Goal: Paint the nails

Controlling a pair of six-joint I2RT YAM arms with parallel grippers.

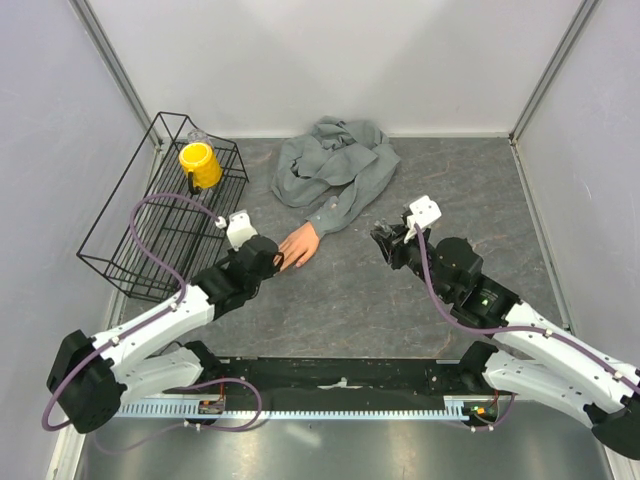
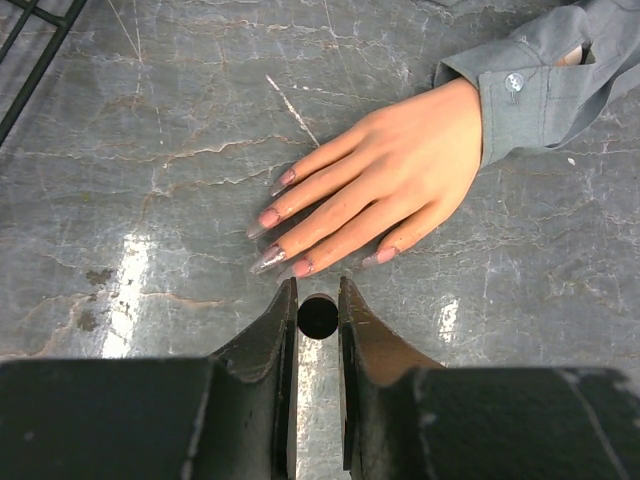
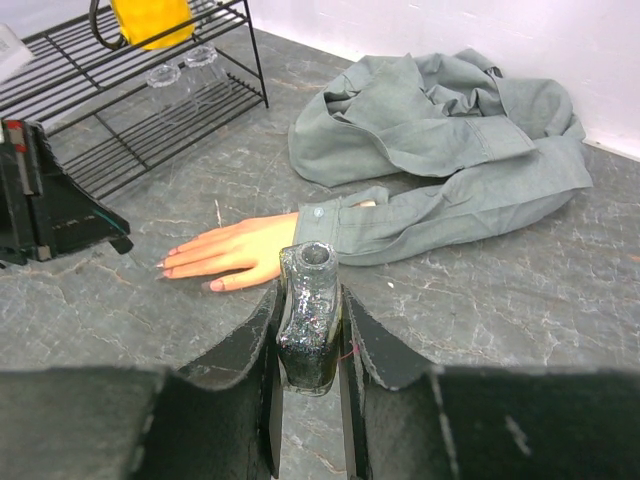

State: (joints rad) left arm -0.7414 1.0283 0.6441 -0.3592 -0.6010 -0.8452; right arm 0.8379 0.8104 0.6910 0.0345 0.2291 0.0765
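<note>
Pincer, L [image 2: 317,290]: jaws narrow, clamped on dark round cap [image 2: 317,316] seen end-on. Brush not visible, so presumed only. Sits just short of mannequin hand [image 2: 400,180] fingertips. Pincer, R [image 3: 310,300]: closed on uncapped polish bottle [image 3: 305,330], upright, on wrist side of hand, apart from it. Nails [image 2: 268,217]: pinkish, on fingers lying flat and splayed, pointing at L pincer.

Step judged: approach for a stroke. Rec.: come in low along one finger, base to tip, light pressure. Nails are narrow, so overspill onto skin is likely. Hand looks loose, w/ only grey shirt [image 3: 450,120] behind wrist; a push may slide it. Hold bottle level, neck is open.

Surface: tabletop [image 2: 150,120] grey stone-look, glossy, glare patches near fingertips. Room: pale walls [image 1: 330,60] on three sides. Wire rack [image 1: 160,220] w/ yellow cup [image 1: 200,165] beyond fingertip side of hand.
</note>
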